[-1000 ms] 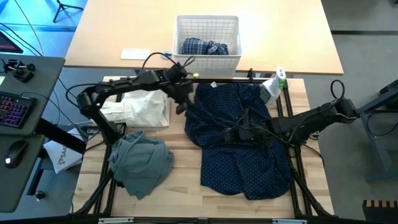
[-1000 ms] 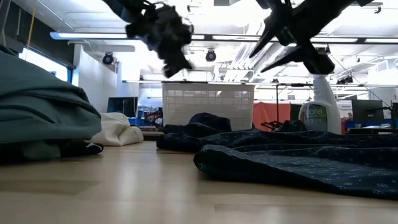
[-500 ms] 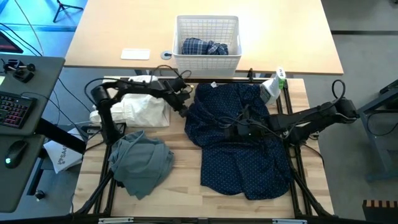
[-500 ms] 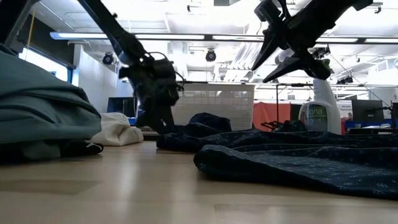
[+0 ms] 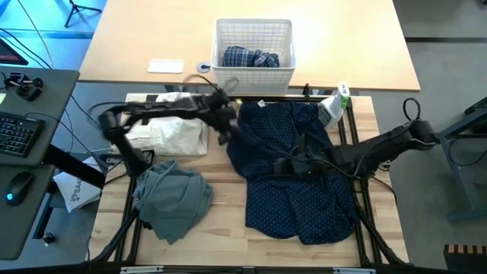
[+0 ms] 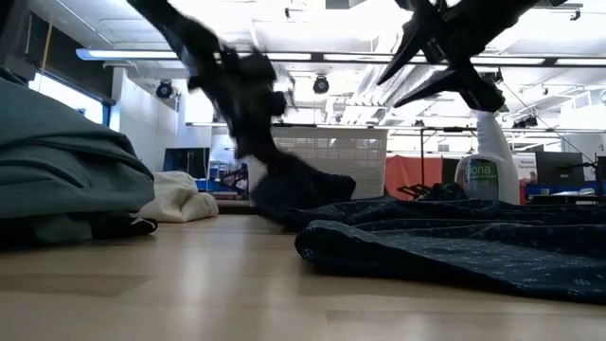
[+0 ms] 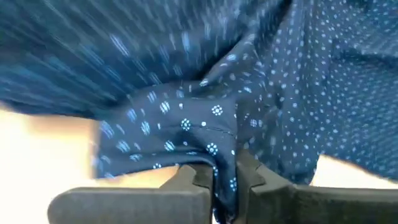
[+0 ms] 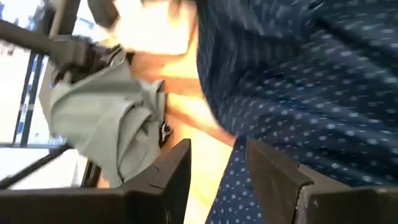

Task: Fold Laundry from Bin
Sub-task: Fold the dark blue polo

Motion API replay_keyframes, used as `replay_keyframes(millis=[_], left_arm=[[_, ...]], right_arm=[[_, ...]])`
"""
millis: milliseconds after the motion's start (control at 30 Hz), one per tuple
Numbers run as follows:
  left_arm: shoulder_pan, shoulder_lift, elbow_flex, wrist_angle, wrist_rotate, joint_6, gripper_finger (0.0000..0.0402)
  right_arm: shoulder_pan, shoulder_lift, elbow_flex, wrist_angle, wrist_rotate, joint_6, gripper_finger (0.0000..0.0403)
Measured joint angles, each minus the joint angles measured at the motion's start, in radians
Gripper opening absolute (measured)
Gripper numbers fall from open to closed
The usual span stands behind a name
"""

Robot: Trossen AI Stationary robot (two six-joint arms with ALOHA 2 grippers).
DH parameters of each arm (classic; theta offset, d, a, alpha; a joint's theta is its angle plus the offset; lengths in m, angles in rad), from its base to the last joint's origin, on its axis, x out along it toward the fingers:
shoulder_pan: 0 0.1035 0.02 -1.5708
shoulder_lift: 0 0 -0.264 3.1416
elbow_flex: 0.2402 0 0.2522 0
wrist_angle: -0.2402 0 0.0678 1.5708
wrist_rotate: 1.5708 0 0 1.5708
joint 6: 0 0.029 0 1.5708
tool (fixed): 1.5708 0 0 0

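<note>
The navy dotted shirt lies spread over the middle and right of the table. My left gripper [image 5: 224,131] is at its far left edge, shut on the cloth [image 7: 186,124]. My right gripper [image 5: 280,165] hangs open above the shirt's middle and touches nothing; the low view shows it high up [image 6: 400,90]. A grey-green top [image 5: 173,199] lies bunched at the near left. A white cloth [image 5: 171,133] lies at the far left. The white bin [image 5: 255,25] stands beyond the table with a plaid shirt [image 5: 249,58] inside. My left gripper pinches a fold at the navy shirt's far left edge [image 7: 219,163] between its two fingers. The fingers slant down at it from the table's left. The held part is drawn up off the table [image 6: 284,185], and the rest of the shirt lies on the tabletop.
A spray bottle [image 5: 332,106] stands at the far right by the navy shirt. Black frame rails [image 5: 358,205] run along the table's sides. A keyboard [image 5: 17,135] and a mouse [image 5: 19,185] sit on a side desk to the left. Bare wood shows along the near edge [image 5: 228,236].
My left gripper has come down from above onto the navy shirt's far left edge and taken hold of it. In the low view that edge now rises toward the gripper, while the rest of the trousers stays flat.
</note>
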Motion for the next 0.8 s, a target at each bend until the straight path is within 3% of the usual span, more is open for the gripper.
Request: replay_keyframes(millis=[100,233,400,533,633,800], left_arm=[[0.004,-0.159,0.054,-0.117,-0.131,0.101,0.0003],[0.017,-0.328,0.100,-0.171,-0.260,0.198,0.0002],[0.055,-0.447,0.115,-0.170,-0.284,0.214,0.0001],[0.086,-0.461,0.113,-0.181,-0.290,0.214,0.0001],[0.101,-0.454,0.113,-0.183,-0.289,0.215,0.0001],[0.102,-0.428,0.113,-0.221,-0.289,0.235,0.0001]], right_arm=[[0.030,0.037,0.000,0.081,-0.026,-0.146,0.0151],[0.064,0.147,0.002,0.208,-0.176,-0.379,0.0151],[0.088,0.312,0.018,0.333,-0.436,-0.521,0.0151],[0.097,0.442,0.120,0.355,-0.601,-0.669,0.0151],[0.108,0.543,0.239,0.304,-0.622,-0.781,0.0151],[0.122,0.697,0.444,0.220,-0.561,-0.858,0.0158]])
